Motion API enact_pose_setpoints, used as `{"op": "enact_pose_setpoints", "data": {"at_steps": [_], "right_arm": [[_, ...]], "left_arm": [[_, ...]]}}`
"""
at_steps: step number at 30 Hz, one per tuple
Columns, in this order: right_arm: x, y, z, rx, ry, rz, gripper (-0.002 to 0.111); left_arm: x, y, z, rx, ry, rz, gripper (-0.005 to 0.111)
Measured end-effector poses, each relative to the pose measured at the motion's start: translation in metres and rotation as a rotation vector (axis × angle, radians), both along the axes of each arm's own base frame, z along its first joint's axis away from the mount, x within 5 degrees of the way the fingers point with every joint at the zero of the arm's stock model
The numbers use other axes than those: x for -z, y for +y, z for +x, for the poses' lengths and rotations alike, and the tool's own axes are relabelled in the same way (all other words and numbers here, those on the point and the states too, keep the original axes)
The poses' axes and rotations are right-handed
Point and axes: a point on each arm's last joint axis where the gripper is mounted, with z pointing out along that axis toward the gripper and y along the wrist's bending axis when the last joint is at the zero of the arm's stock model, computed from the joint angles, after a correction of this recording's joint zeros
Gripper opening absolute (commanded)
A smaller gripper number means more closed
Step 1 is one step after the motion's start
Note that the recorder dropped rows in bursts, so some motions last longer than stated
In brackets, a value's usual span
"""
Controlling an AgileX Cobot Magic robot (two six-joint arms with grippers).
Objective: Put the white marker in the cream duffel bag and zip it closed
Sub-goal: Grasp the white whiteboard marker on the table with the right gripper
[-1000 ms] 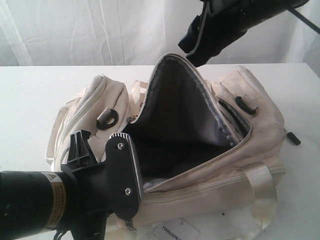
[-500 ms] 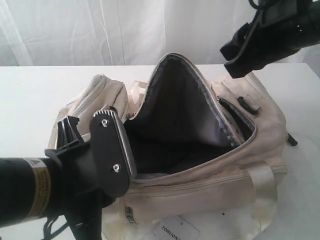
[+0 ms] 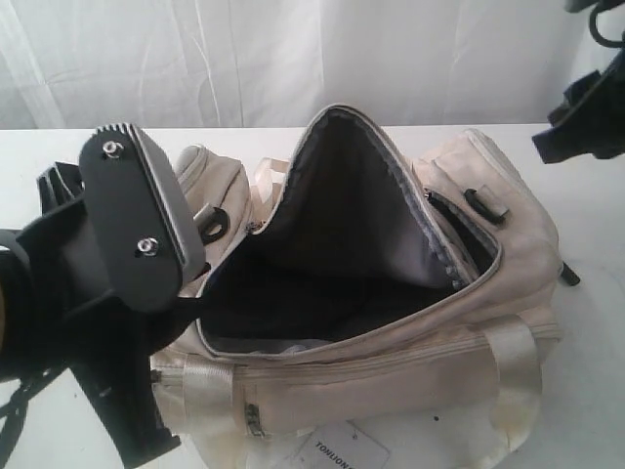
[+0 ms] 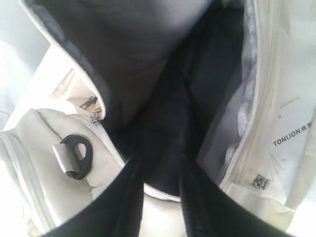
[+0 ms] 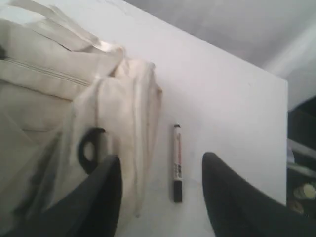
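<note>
White table (image 3: pixel 59 176), curtain behind. cream duffel bag (image 3: pixel 391 362) gapes unzipped. white marker (image 5: pixel 177 165) lies on the table at the bag's 3 o'clock, under the right gripper (image 5: pixel 160 158), jaws spread, nothing held. left gripper (image 4: pixel 160 195) at 9 o'clock, also spread, empty.

You are working in what looks like a robot test lab: a bare white table (image 3: pixel 59 147), a plain white curtain (image 3: pixel 195 59) behind it, a black left arm (image 3: pixel 59 293) and right arm (image 3: pixel 586 122) over it.
</note>
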Motion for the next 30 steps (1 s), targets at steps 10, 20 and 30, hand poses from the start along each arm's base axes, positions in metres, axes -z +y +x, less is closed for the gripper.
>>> {"op": "enact_pose_setpoints", "data": {"at_steps": [10, 20, 30], "right_arm": [[0.052, -0.061, 0.035, 0.278, 0.194, 0.052, 0.041], [0.119, -0.071, 0.071, 0.225, 0.464, 0.161, 0.048], [0.153, -0.076, 0.118, 0.168, 0.534, 0.108, 0.049]], "left_arm": [[-0.014, 0.013, -0.007, -0.013, -0.029, -0.061, 0.032], [-0.014, 0.015, -0.007, -0.027, -0.024, -0.048, 0.032], [-0.012, 0.018, -0.007, -0.057, -0.009, -0.022, 0.032]]}}
